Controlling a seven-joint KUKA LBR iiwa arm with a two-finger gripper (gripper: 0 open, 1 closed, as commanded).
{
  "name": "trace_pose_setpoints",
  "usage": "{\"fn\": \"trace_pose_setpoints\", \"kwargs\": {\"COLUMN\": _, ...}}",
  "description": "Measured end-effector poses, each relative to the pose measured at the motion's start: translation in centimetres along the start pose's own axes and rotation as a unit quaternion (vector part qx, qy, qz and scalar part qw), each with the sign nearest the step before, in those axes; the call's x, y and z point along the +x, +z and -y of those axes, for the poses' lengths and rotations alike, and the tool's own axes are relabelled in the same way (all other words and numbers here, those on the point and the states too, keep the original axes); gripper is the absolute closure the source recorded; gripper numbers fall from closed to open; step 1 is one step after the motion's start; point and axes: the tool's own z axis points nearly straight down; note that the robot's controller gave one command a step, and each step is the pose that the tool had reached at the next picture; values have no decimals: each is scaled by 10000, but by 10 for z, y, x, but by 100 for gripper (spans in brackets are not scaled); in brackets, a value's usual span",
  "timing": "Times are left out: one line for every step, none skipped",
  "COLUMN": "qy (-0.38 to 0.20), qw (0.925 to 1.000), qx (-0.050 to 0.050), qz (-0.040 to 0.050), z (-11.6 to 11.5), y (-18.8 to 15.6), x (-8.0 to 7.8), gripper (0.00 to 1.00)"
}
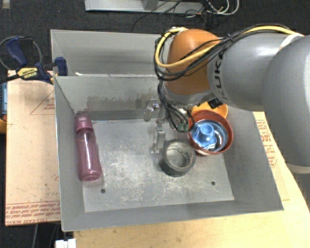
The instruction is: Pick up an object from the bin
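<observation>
Hanging over the middle of the bin (144, 192), the claw (157, 138) comes down from the arm (268, 71) at the view's right. Orange cover (188, 61) on the wrist, yellow and black cables (168, 53) looped round it.

Claw: tip low, close to the bin floor, just beside the left rim of a grey tape roll (177, 158). How far open: cannot tell, as the wrist and cables screen it. Nothing seen held. Contact with the roll: cannot tell.

Tape roll: near centre of the floor, a little right of it. Lies flat, hole facing up, so its axis stands upright; round, no long side to point anywhere.

Orange bowl (226, 138): just right of the roll and a little farther back, mouth tipped towards the camera, a blue piece (206, 134) inside. Partly under the wrist.

Pink bottle (87, 150): on its side by the left wall, well apart from the claw. Long axis runs front to back, cap end towards the far wall.
</observation>
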Motion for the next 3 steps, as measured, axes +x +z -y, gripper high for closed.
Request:
{"fn": "trace_pose_setpoints", "kwargs": {"qy": 12, "qw": 10000, "qx": -3, "qz": 37, "z": 0, "y": -5, "x": -2, "gripper": 0}}
{"fn": "trace_pose_setpoints", "kwargs": {"qy": -858, "qw": 9963, "qx": -39, "qz": 50, "z": 70, "y": 54, "x": 55, "gripper": 0}}
{"fn": "trace_pose_setpoints", "kwargs": {"qy": -1956, "qw": 9806, "qx": -18, "qz": 70, "z": 70, "y": 22, "x": 48, "gripper": 0}}
